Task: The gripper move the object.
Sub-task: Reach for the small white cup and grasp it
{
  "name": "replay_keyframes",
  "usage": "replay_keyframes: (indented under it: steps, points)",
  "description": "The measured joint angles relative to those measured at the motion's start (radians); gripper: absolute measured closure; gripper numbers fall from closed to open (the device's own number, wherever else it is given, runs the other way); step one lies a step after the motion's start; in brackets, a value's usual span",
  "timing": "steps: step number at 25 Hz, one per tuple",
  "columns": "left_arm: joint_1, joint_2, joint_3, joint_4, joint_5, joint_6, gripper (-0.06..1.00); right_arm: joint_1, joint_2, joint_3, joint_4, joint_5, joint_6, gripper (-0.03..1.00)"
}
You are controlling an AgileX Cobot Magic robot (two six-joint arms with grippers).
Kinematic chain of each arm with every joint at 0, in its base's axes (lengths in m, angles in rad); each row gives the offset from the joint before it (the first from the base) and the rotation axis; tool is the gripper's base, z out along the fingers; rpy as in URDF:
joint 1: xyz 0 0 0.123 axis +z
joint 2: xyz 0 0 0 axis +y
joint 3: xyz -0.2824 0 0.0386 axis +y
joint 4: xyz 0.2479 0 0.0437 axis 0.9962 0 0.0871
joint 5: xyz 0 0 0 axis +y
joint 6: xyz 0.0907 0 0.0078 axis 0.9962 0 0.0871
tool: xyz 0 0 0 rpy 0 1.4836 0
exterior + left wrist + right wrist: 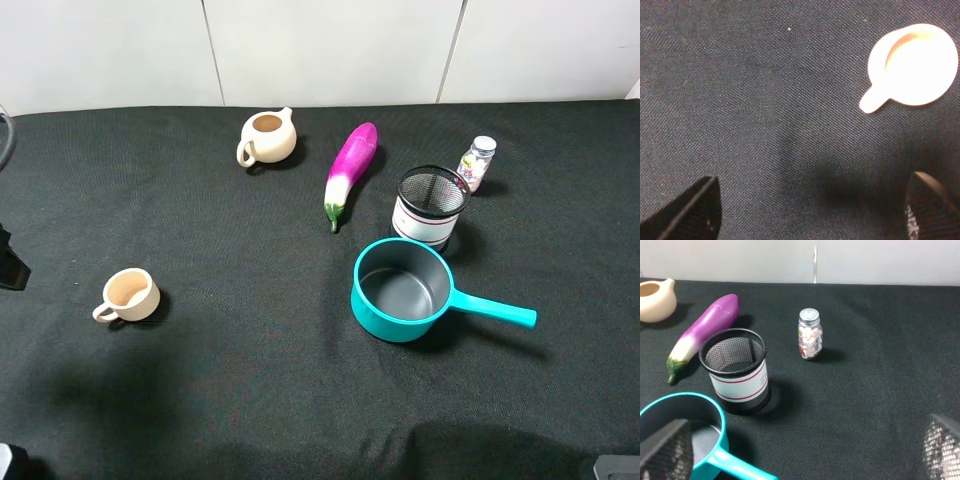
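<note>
Right wrist: pan, pen cup and bottle ahead of me

My end effector (805, 455) is spread wide over the black bench (880, 390), with its two grid-textured fingers (665, 452) blurred at the near corners. One finger overlaps a teal saucepan (724, 440), whose handle runs toward me. Just beyond the pan stands a black mesh pen cup (737, 372) with a white, red-edged band. A purple eggplant (702, 332) lies near it, and past that sits a beige pitcher (655, 300), cut by the frame. A small pill bottle (810, 334) stands upright on the cup's other side, below a white wall (890, 260)
</note>
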Motion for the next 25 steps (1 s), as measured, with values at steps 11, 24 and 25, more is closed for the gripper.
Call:
replay_keyframes:
  steps: [11,24,25]
  points:
    - [-0.038,0.008,0.000,-0.005,-0.027,0.007,0.21,0.000,0.000,0.000,0.000,0.000,0.000,0.27]
    - [-0.072,0.209,-0.049,-0.102,-0.040,0.103,0.21,0.000,0.000,0.000,0.003,0.000,0.000,0.27]
    - [-0.082,0.217,-0.054,-0.102,-0.049,0.103,0.21,0.000,0.000,0.000,0.006,0.000,0.000,0.27]
